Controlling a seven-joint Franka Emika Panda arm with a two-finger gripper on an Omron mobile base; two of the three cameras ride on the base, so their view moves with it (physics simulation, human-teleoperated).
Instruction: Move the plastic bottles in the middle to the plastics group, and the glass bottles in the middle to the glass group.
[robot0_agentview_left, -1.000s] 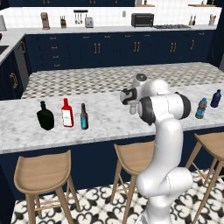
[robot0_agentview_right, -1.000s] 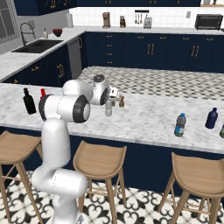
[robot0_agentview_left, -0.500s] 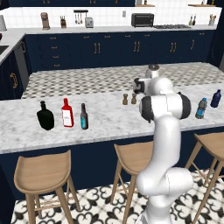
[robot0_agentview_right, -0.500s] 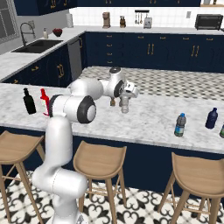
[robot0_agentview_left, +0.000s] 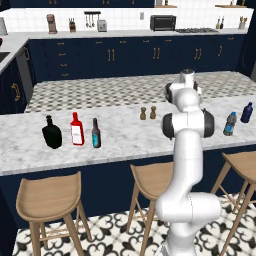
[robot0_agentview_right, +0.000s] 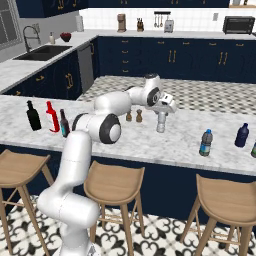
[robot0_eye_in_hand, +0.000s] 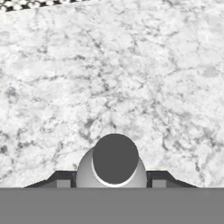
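1 gripper (robot0_agentview_right: 161, 118) clamps greyish bottle (robot0_agentview_right: 161, 123) above white marble counter (robot0_agentview_right: 190, 142); navy cabinets behind.

We are in a home kitchen. Navy cabinets (robot0_agentview_left: 110, 60) line the far wall under a white counter holding a toaster oven (robot0_agentview_left: 162, 22), a toaster (robot0_agentview_left: 102, 25) and a knife block (robot0_agentview_left: 72, 24). A sink with a faucet (robot0_agentview_right: 31, 37) sits far left. Near us, wooden stools (robot0_agentview_left: 47, 197) tuck under a marble island (robot0_agentview_left: 125, 132).
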